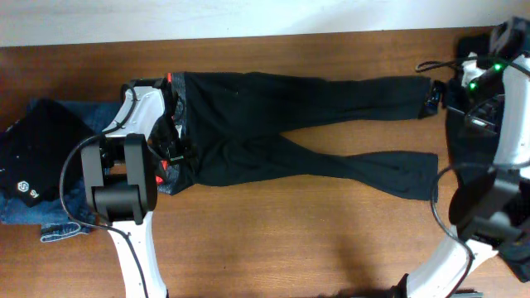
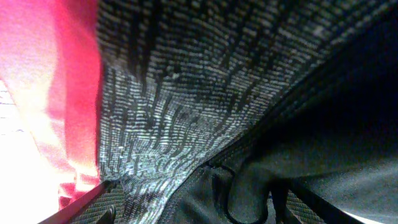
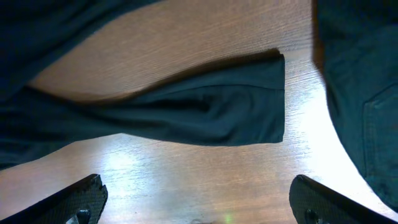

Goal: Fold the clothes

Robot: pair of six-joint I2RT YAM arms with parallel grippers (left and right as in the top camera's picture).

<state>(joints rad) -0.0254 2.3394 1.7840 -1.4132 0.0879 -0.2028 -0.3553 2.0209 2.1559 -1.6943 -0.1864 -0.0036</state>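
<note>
**Trousers spread flat, one arm at each end**

The long black trousers [image 1: 273,124] with a red-orange and grey knit waistband [image 2: 174,112] lie across the middle of the wooden table [image 1: 290,248], probably flattened for folding. Your left gripper [image 1: 175,151] is pressed against the waistband; you cannot tell whether its jaws have pinched cloth. Your right gripper [image 3: 199,202] hovers wide apart and empty near a leg hem [image 3: 273,99]. No container shows. A black garment [image 1: 37,153] lies on blue denim jeans [image 1: 58,228] at far left.

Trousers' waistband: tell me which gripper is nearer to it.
Left. The left gripper sits right at the waistband, grey and red fabric filling its wrist view. The right gripper hovers over a leg cuff at the far end.
</note>
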